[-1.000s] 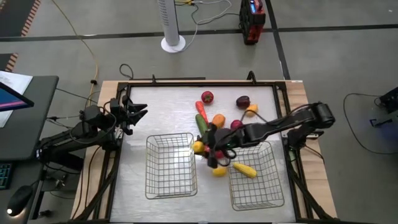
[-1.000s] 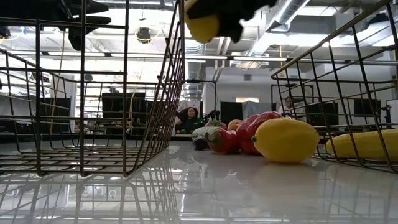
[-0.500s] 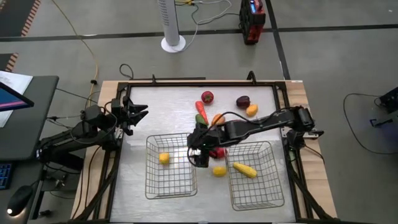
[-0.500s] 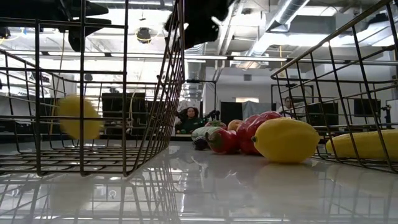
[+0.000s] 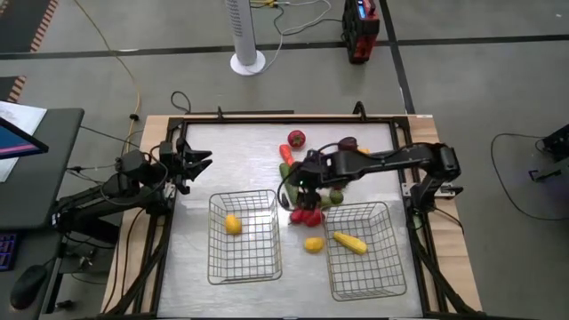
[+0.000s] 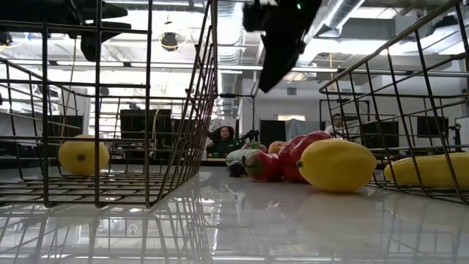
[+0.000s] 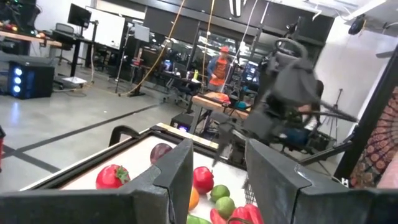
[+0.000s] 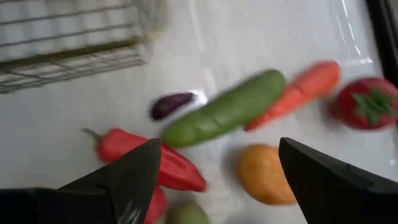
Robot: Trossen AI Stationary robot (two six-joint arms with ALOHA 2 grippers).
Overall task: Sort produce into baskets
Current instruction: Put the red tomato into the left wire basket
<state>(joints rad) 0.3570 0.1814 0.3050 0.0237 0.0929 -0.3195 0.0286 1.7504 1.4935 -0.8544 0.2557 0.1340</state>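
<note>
Hovering open right tool (image 5: 307,180) above produce (image 5: 307,213)

The high view looks straight down from far above, taking in the whole desk (image 5: 240,151). The low view sits at desk level, close between two baskets (image 6: 110,110), facing the room behind. The left wrist view looks across the desk from its edge. The right wrist view hangs close above a cucumber (image 8: 225,109). All four share the central produce pile (image 5: 307,191).
</note>
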